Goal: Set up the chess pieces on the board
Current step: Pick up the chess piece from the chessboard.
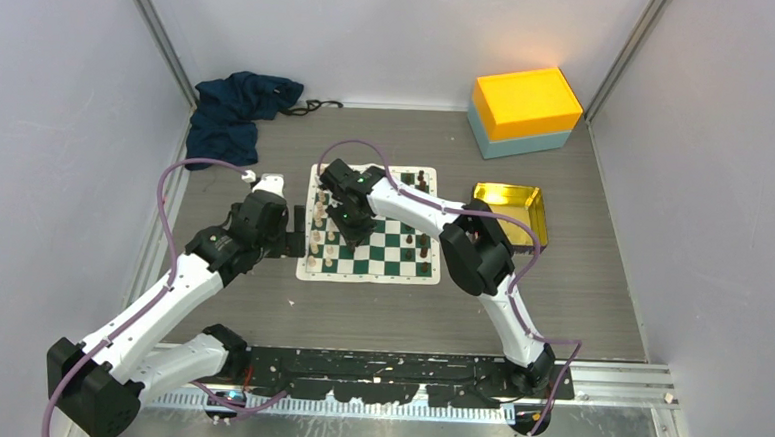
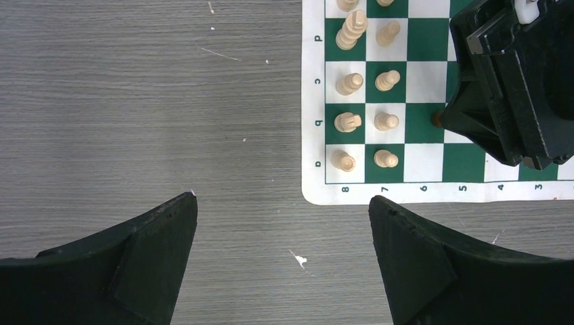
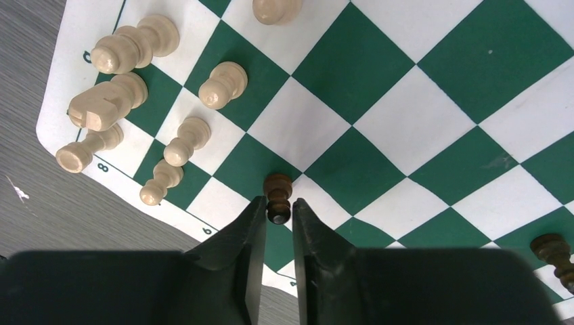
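Note:
The board (image 1: 402, 241) lies mid-table, with cream pieces (image 1: 320, 230) in two files along its left side and a few dark pieces (image 1: 424, 245) toward its right. My right gripper (image 1: 348, 221) is over the board's left half. In the right wrist view it (image 3: 278, 203) is shut on the head of a dark brown pawn (image 3: 277, 189) standing upright beside the cream pieces (image 3: 108, 101); I cannot tell if the pawn's base touches the board (image 3: 379, 101). My left gripper (image 2: 281, 203) is open and empty over bare table, just left of the board's corner (image 2: 318, 193).
A shiny gold tray (image 1: 509, 207) lies right of the board. An orange and teal box (image 1: 524, 111) stands at the back right. A dark blue cloth (image 1: 234, 110) is heaped at the back left. Grey walls close in the sides.

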`<state>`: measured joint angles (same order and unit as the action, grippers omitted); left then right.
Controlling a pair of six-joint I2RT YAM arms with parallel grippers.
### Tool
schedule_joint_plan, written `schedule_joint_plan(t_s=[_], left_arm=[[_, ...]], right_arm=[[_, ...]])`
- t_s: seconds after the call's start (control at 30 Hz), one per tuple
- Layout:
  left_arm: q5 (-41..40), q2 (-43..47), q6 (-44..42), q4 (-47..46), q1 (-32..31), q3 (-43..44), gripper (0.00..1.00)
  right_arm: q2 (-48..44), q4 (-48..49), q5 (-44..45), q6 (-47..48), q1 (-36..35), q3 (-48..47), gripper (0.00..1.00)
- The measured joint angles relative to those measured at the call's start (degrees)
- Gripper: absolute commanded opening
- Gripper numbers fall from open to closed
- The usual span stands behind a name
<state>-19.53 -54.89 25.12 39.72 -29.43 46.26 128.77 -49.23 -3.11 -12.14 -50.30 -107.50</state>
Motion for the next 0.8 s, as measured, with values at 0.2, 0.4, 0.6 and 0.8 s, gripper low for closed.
schedule_joint_plan(t_s=[0.2, 0.4, 0.6, 0.8], left_arm=[[0.0, 0.0, -0.02, 0.0, 0.15, 0.0, 0.99], [-0.02, 0.0, -0.02, 0.0, 0.24, 0.0, 0.99], [-0.02, 0.0, -0.02, 0.0, 0.26, 0.0, 0.99], [-0.04, 0.0, -0.02, 0.0, 0.31, 0.0, 0.99]], right_arm=[[0.0, 0.0, 0.0, 0.0, 0.0, 0.0, 0.12], [0.0, -0.02, 0.0, 0.04, 0.0, 0.0, 0.05], [-0.04, -0.09, 0.39, 0.04, 0.0, 0.0, 0.04], [-2.27, -0.22, 1.81, 0.02, 0.0, 1.36, 0.03]])
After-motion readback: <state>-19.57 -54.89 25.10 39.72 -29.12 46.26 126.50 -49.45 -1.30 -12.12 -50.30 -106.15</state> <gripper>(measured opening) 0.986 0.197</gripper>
